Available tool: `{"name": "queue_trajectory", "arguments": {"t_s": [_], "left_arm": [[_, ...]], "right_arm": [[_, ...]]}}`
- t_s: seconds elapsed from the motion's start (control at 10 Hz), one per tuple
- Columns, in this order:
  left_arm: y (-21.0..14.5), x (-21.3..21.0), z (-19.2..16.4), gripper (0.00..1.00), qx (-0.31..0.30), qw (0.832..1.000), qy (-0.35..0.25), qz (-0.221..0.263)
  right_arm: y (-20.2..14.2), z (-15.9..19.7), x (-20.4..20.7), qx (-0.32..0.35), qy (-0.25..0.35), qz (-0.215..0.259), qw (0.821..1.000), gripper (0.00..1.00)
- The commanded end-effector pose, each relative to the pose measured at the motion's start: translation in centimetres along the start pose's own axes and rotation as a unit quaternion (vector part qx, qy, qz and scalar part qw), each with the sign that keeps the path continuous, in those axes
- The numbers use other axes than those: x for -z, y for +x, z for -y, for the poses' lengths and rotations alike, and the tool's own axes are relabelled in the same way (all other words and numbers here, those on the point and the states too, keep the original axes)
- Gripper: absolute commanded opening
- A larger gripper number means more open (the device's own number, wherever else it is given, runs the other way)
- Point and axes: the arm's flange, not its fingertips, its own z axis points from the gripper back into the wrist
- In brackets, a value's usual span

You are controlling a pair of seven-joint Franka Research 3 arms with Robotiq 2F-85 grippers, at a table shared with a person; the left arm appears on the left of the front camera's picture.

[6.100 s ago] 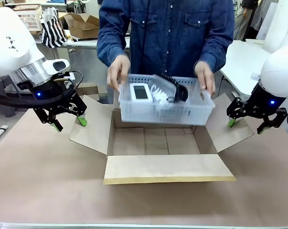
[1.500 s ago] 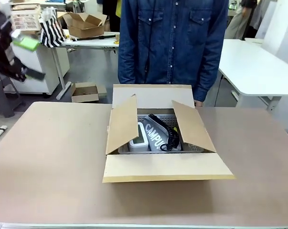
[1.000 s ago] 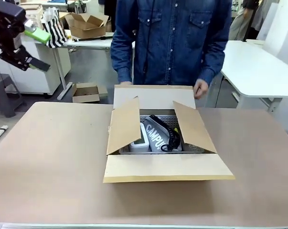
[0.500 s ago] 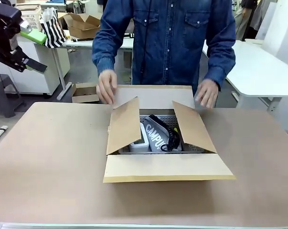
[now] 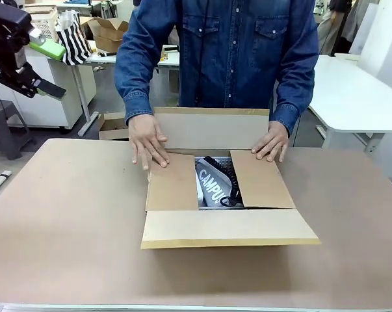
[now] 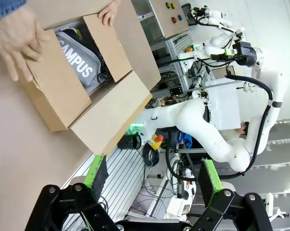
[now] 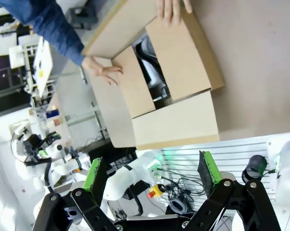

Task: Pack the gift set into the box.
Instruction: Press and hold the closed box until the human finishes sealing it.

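Two side flaps of the large brown corrugated cardboard box (image 5: 222, 195) now lie pressed nearly flat under the person's hands (image 5: 148, 142), where half a second ago they stood raised. The gift set (image 5: 218, 183) sits inside, so packing looks done and closing has begun. Left gripper (image 6: 149, 178) and right gripper (image 7: 152, 171) hang wide open, empty, well clear.

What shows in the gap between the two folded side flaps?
Front view: the grey pouch with white lettering and the black coiled cord, inside the box.
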Motion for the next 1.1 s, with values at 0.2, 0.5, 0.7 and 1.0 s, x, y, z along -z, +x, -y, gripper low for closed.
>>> {"name": "queue_trajectory", "arguments": {"t_s": [0.2, 0.5, 0.7, 1.0], "left_arm": [[-0.18, -0.05, 0.05, 1.00, 0.000, 1.000, -0.001, -0.003], [-0.18, -0.05, 0.05, 1.00, 0.000, 1.000, -0.001, -0.003], [-0.18, -0.05, 0.05, 1.00, 0.000, 1.000, -0.001, -0.003], [-0.18, -0.05, 0.05, 1.00, 0.000, 1.000, -0.001, -0.003]], "right_arm": [[0.18, 0.20, -0.08, -0.012, 0.011, -0.006, 1.000, 1.00], [0.18, 0.20, -0.08, -0.012, 0.011, -0.006, 1.000, 1.00], [0.18, 0.20, -0.08, -0.012, 0.011, -0.006, 1.000, 1.00], [0.18, 0.20, -0.08, -0.012, 0.011, -0.006, 1.000, 1.00]]}}
